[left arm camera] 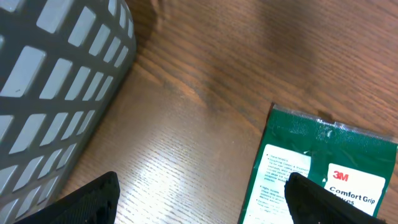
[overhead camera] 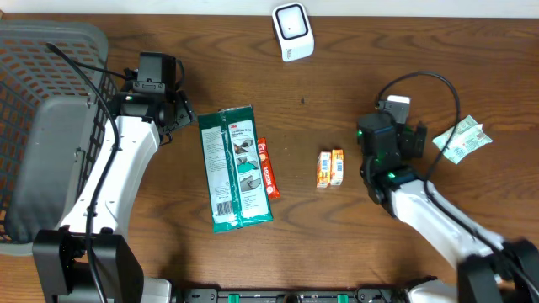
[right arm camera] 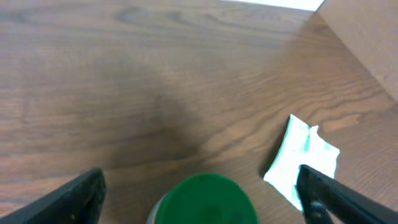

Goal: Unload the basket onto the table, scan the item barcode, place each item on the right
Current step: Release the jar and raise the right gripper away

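Left fingers (left arm camera: 87, 202) spread wide near a green packet (left arm camera: 323, 168); right fingers (right arm camera: 78, 199) spread, a round green thing (right arm camera: 205, 199) between them.

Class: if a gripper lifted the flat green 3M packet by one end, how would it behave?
Probably floppy: the green 3M packet looks like a thin film bag, so it would likely sag. Its glossy face may prove slippery. Lying flat, it shouldn't roll.

Readable print: one brand label, on the green packet (left arm camera: 323, 146)
Its white label, at 4 o'clock in the left wrist view, shows a red "3M" logo with "Comfort Grip" below; the lettering on the red bar (overhead camera: 267, 167) at the packet's 3 o'clock is too small to read.
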